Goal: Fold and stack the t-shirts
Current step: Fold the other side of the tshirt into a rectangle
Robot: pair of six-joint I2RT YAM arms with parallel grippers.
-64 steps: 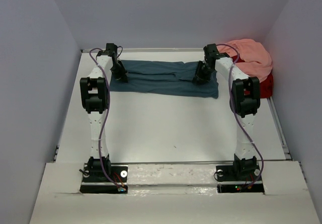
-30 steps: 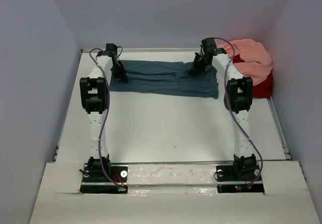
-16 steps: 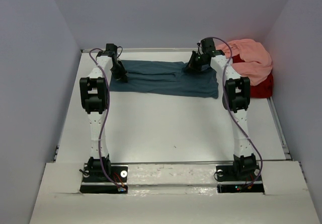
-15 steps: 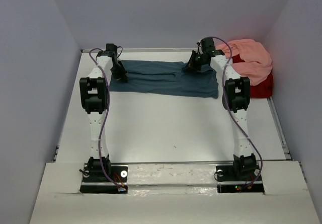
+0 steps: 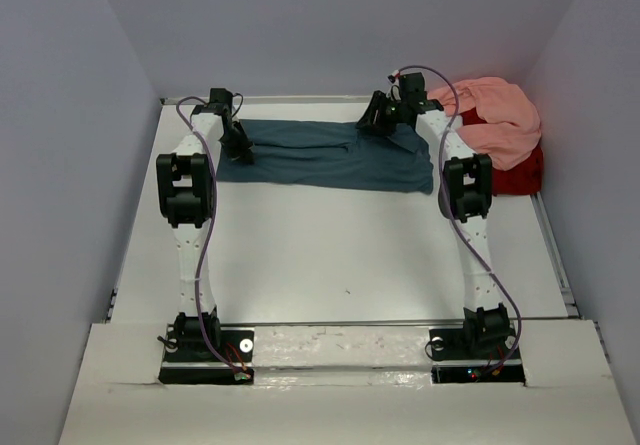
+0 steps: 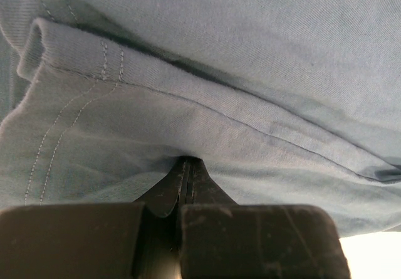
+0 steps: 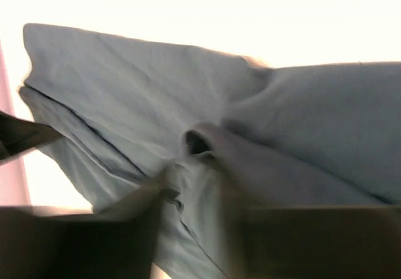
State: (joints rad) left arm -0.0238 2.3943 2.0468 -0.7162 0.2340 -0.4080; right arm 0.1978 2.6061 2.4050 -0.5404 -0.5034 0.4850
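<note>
One teal t-shirt [image 5: 320, 170] folded into a long strip, left gripper [image 5: 238, 148] pinching its 9 o'clock edge, right gripper [image 5: 373, 125] at 1 o'clock, grip unclear.

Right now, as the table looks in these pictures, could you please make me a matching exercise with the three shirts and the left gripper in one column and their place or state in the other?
Column one:
1. teal-blue shirt
2. pink shirt
3. red shirt
4. left gripper

Column two:
A. lies under another shirt, at the far right
B. closed, pinching cloth
C. folded into a long strip in the middle
D. heaped on top of another shirt

Right pairs: 1-C, 2-D, 3-A, 4-B.
</note>
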